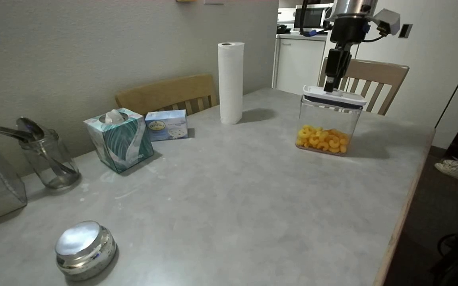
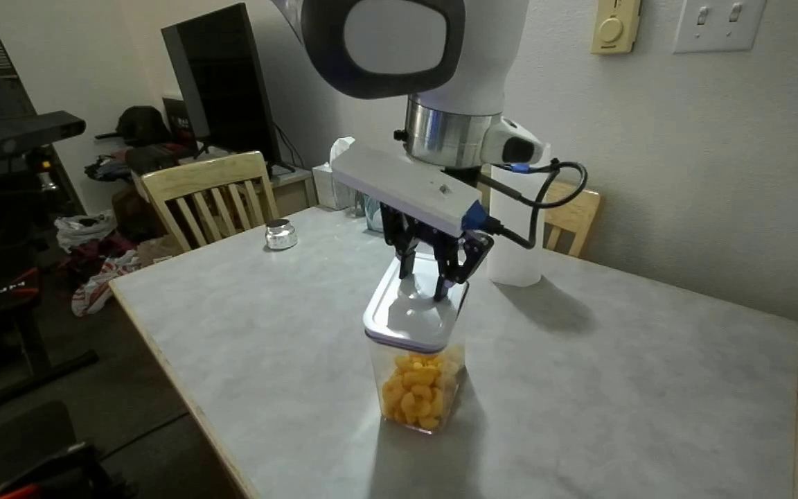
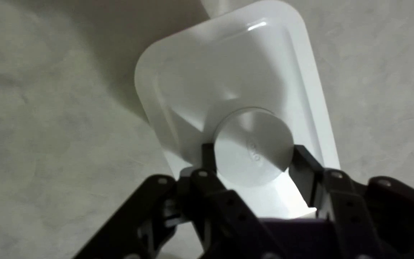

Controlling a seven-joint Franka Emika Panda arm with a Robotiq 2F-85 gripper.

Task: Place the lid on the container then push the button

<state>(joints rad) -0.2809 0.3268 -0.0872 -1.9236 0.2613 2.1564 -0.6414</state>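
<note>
white plastic lid [image 3: 210, 72]: found directly beneath the fingers [image 3: 302, 162], which are closed on opposite sides of the raised button [image 3: 253, 147] at its centre and appear to be grasping it. the button stands proud of the flat plate and offers a ready handle, which is judged the reason for the hold. below the fingers, the clear container [image 1: 324, 119] stands upright on the table [image 1: 213, 198], yellow-orange pieces [image 1: 322, 139] lying at its bottom. the lid covers its mouth in both exterior views; a dark gasket [image 1: 334, 102] shows under the lid's edge, and full seating cannot be confirmed. pushing the button is judged outstanding: its sides are held, and pressing likely calls for the fingers to let go and bear down from above.
</note>
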